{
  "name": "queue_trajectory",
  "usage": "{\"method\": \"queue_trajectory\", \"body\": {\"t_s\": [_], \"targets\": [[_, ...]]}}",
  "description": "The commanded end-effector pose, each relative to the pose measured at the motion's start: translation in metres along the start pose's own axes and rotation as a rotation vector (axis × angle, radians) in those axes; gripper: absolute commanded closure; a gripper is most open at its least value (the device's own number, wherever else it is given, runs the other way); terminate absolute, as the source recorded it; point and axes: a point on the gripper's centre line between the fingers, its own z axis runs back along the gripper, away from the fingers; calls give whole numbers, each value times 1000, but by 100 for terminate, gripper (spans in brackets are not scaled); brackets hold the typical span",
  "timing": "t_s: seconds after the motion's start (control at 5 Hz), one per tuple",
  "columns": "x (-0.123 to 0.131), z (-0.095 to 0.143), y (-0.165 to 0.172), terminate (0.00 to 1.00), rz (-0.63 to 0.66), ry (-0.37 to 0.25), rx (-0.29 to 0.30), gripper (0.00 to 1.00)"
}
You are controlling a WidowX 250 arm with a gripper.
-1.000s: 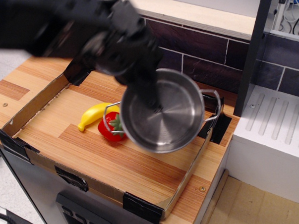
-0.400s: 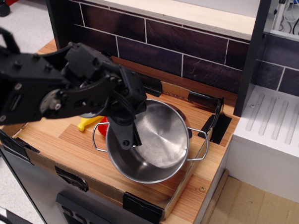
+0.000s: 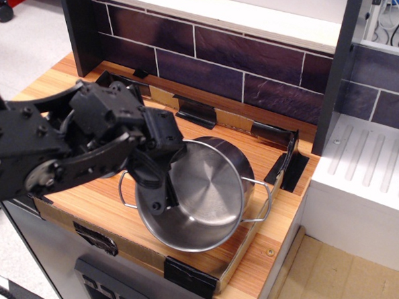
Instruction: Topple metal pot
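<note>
Lowered since before, shiny cylindrical metal pot [image 3: 205,195] tilts.

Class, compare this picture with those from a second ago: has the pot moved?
Yes. The pot, with the tool at its left rim, has come forward and down, away from the tiled wall towards the tray's front edge.

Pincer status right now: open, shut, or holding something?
Pincer: shut on the metal pot, fingers clamped over its near-left rim, pot tilted toward the camera.
</note>
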Motion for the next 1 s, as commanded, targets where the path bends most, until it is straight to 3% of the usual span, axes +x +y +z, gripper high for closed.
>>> {"method": "queue_trajectory", "body": {"t_s": [0.0, 0.2, 0.4, 0.6, 0.8], "targets": [[-10, 10, 2, 0, 96, 181, -179, 0], [-4, 21, 11, 0, 188, 356, -329, 0], [-6, 34, 15, 0, 222, 415, -356, 0], [-7, 47, 24, 0, 240, 495, -461, 0], [-1, 57, 40, 0, 286, 531, -562, 0]]}}
